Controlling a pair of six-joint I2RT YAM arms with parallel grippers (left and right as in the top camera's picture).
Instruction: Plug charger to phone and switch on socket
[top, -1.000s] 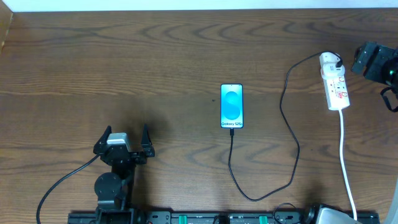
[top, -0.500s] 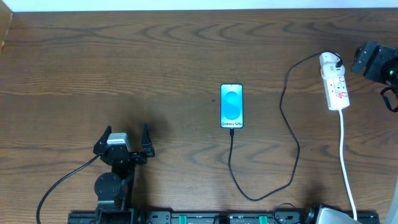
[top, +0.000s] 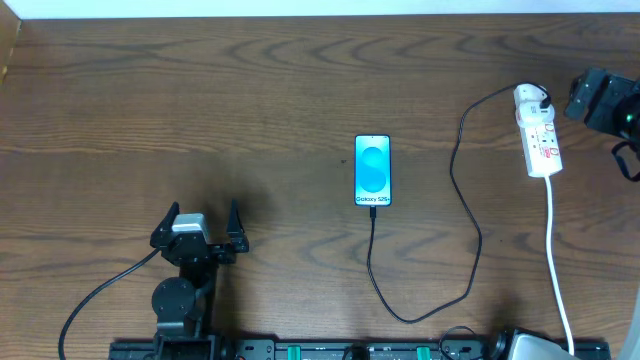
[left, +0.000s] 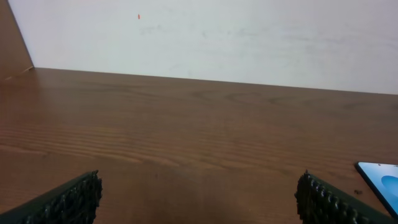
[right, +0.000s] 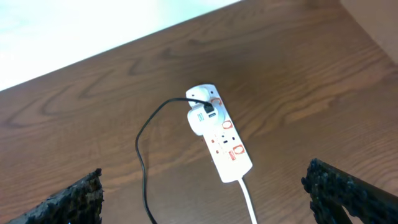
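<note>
The phone (top: 372, 170) lies at the table's middle with its blue screen lit; its corner shows in the left wrist view (left: 380, 176). The charger (top: 462, 210), a thin black cable, runs from the phone's near end in a loop to a white plug in the socket (top: 538, 131). The white socket with red markings lies at the far right, also in the right wrist view (right: 222, 142), where the charger (right: 144, 143) curves off it. My left gripper (top: 200, 222) is open and empty, near left. My right gripper (right: 205, 196) is open, raised above the socket's right side.
The socket's white cord (top: 558, 260) runs toward the near edge at right. A thick black robot cable (top: 95, 295) curls at the near left. A white wall (left: 205, 37) stands behind the table's far edge.
</note>
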